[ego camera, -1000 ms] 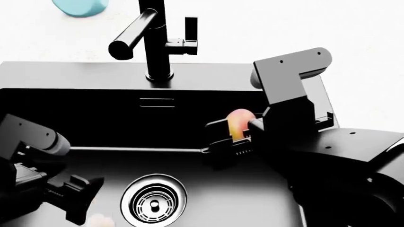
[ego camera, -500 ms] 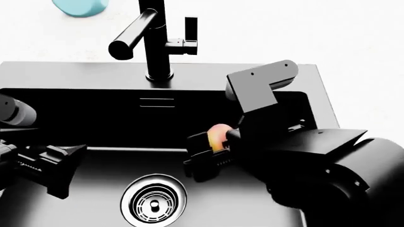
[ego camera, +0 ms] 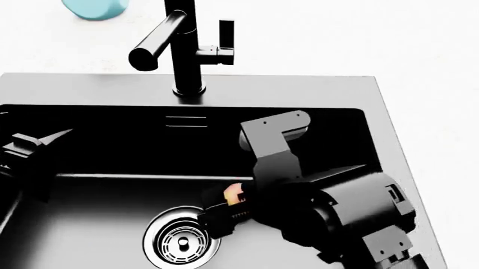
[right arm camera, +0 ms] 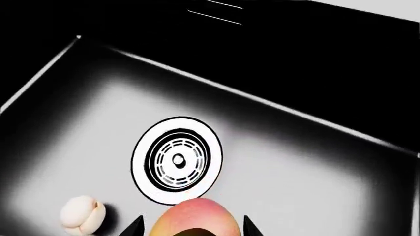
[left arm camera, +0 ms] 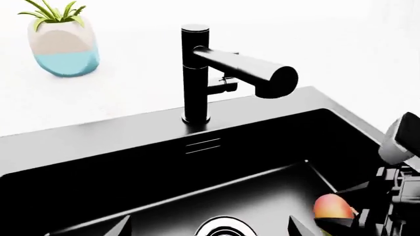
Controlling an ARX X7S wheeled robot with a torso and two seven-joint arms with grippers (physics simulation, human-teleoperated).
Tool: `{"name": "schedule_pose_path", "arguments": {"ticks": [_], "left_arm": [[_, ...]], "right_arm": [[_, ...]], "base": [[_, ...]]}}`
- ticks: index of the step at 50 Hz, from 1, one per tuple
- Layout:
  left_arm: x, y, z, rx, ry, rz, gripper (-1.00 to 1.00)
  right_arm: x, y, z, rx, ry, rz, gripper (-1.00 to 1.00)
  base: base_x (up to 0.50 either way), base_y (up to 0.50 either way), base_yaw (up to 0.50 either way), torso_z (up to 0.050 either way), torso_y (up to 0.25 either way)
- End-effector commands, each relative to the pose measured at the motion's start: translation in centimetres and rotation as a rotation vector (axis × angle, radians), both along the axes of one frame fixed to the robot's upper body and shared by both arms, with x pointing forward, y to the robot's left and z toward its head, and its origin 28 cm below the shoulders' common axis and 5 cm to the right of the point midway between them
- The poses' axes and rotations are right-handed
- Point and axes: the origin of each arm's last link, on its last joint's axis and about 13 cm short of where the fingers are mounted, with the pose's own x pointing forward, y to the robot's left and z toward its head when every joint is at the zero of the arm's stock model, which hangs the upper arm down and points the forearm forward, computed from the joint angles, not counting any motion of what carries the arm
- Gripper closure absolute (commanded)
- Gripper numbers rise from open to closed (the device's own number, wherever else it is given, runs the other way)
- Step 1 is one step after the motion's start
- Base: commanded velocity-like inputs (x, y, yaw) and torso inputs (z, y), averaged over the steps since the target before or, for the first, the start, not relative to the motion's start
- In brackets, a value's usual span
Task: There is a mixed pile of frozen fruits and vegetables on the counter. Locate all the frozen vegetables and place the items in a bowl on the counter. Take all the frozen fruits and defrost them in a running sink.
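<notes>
Lowered my right gripper, clamped on red-blushed green-yellow mango, near round chrome drain; pale whitish-pink round fruit already in dark sink; left gripper open.

right hand clamped, left hand unladen

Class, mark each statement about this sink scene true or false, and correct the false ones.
1. The right pincer holds the mango over the sink. True.
2. The pale fruit lies on the sink floor. True.
3. Water runs from the tap. False: no water is visible.
4. The mango sits on the drain. False: it is in the pincer, beside the drain.
5. A potted plant stands on the counter behind the sink. True.
</notes>
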Motion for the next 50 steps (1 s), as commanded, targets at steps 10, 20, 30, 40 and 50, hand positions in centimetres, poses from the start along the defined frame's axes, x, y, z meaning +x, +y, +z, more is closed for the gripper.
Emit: {"name": "schedule_pose_path", "arguments": {"ticks": [10,20,30,40,50], "left_arm": [[-0.8,0.1,1.2,-0.027,-0.055,0.012,-1.0],[-0.8,0.0,0.8,-0.031,-0.044,0.008,-1.0],[-0.8,0.0,0.5,-0.034,-0.04,0.006,-1.0],[-0.5,-0.4,0.1,-0.04,-0.034,0.0,-1.0],[-0.3,-0.7,0.0,-0.049,-0.034,-0.006,-1.0]], "right_arm": [[1.9,1.3,-4.6,-0.046,0.092,-0.014,1.0],[1.6,1.1,-5.5,-0.055,0.117,-0.04,1.0],[1.4,1.2,-5.2,-0.042,0.123,-0.024,1.0],[1.4,0.8,-4.2,-0.038,0.105,-0.023,-1.0],[1.2,-0.1,-1.2,-0.04,0.016,-0.034,-1.0]], "base": [[0.0,0.0,0.0,0.0,0.0],[0.0,0.0,0.0,0.001,0.0],[0.0,0.0,0.0,0.0,0.001],[0.0,0.0,0.0,0.0,0.0],[0.0,0.0,0.0,0.0,0.0]]}}
